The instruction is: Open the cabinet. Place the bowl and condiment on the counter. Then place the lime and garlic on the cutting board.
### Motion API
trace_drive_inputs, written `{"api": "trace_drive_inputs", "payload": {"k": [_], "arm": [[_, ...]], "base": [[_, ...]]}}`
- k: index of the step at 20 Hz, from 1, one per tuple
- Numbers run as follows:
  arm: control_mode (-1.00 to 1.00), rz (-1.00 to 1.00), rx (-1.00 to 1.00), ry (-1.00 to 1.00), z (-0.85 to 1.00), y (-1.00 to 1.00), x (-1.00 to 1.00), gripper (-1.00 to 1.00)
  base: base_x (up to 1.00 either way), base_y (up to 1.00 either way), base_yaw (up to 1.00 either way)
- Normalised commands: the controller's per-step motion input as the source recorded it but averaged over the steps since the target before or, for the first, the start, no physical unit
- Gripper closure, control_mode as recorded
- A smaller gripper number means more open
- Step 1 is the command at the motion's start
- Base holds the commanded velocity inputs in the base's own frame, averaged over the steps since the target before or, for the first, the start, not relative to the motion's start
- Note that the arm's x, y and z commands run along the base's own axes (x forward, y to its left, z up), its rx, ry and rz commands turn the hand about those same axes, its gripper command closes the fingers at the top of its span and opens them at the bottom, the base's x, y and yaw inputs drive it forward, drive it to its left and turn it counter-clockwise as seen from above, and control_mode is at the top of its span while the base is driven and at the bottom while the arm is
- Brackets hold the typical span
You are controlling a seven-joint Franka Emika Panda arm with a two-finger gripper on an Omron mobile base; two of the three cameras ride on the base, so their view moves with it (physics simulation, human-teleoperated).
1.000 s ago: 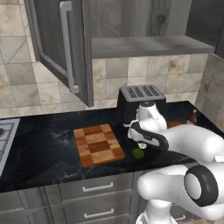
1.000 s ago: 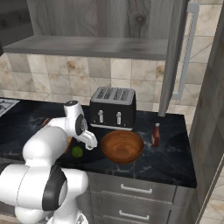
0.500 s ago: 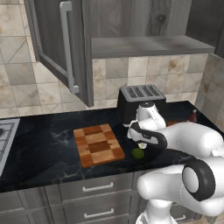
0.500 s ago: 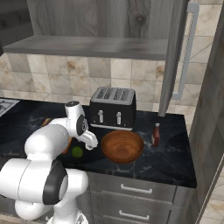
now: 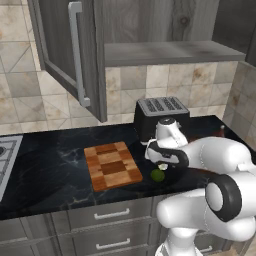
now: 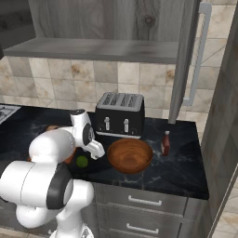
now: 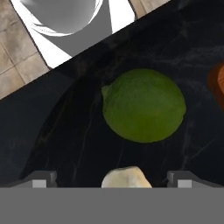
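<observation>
Lime [image 7: 144,105]: small green fruit, lying on the black counter [image 5: 50,170] near its front edge, just right of the cutting board [image 5: 112,165] and not on it. Left of the bowl [image 6: 130,155] in the right base view.

Garlic [image 7: 127,177]: pale bulb, beside the lime; in the hand view it sits between the two finger tips. Whether the fingers touch it cannot be told. Not on the board.

Gripper [image 7: 111,178]: jaws spread wide, nothing clamped, pointing down over the lime and garlic.

Change over the last second: small. The arm has shifted and the hand has sunk slightly over the two items, jaws as wide as before; lime, bowl and bottle [image 6: 165,143] are unmoved.

Cabinet [image 5: 70,55]: door swung open, lower shelf bare as far as it shows.

Bowl: on the counter in front of the toaster [image 6: 119,115]. Bottle: upright on the counter, just right of the bowl.

Status, as judged: cabinet, bowl and condiment steps appear done. Lime and garlic steps outstanding. The slight sinking over both items suggests a pick is being lined up; the garlic looks to go first. The close pairing risks nudging one while closing on the other.
</observation>
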Motion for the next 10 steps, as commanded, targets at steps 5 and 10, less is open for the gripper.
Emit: {"api": "trace_drive_inputs", "payload": {"k": [5,10], "arm": [[-1.0,0.0,0.0,0.0,-0.07,0.0,0.14,-1.0],[-1.0,0.0,0.0,0.01,-0.09,-0.03,0.1,-1.0]], "base": [[0.0,0.0,0.0],[0.0,0.0,0.0]]}}
